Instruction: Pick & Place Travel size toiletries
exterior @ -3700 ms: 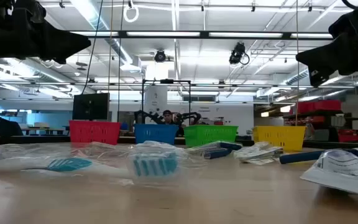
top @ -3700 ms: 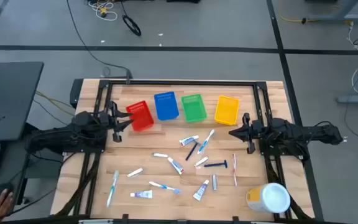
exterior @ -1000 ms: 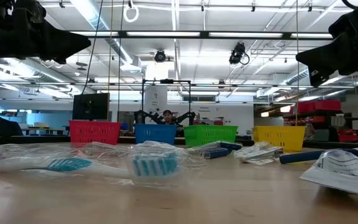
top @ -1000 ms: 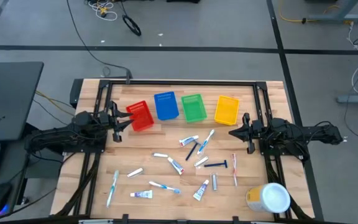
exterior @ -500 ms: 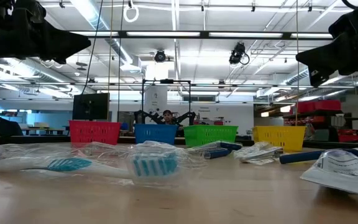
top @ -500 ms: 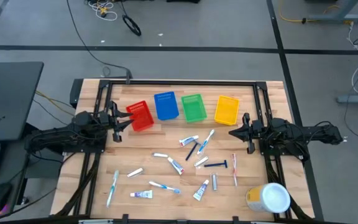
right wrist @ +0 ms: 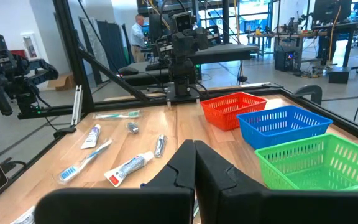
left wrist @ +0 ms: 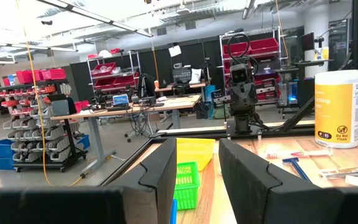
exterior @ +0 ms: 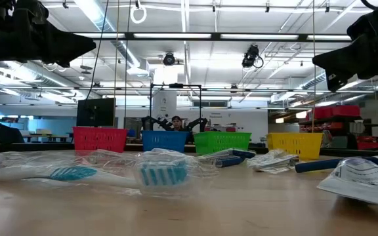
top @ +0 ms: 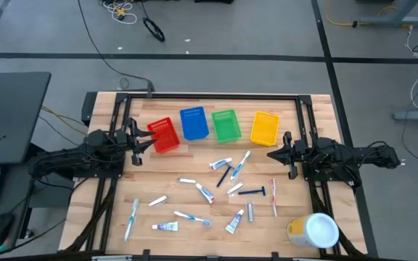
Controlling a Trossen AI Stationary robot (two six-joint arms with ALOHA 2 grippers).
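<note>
Wooden table (top: 165, 217); toiletries (top: 227, 174) scattered; workshop shelving behind.

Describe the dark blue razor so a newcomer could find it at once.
Start at the yellow bin at the right end of the bin row, then move toward the white-lidded tub. About halfway lies the razor, beside a pink toothbrush. It is one of two dark blue T-shaped items there.

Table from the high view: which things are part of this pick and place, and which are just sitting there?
For the job:
- toothpaste tubes
- toothbrushes
- razors
- red bin
- blue bin
- green bin
- yellow bin

Just sitting there:
- white-lidded yellow tub

All bins look empty.
</note>
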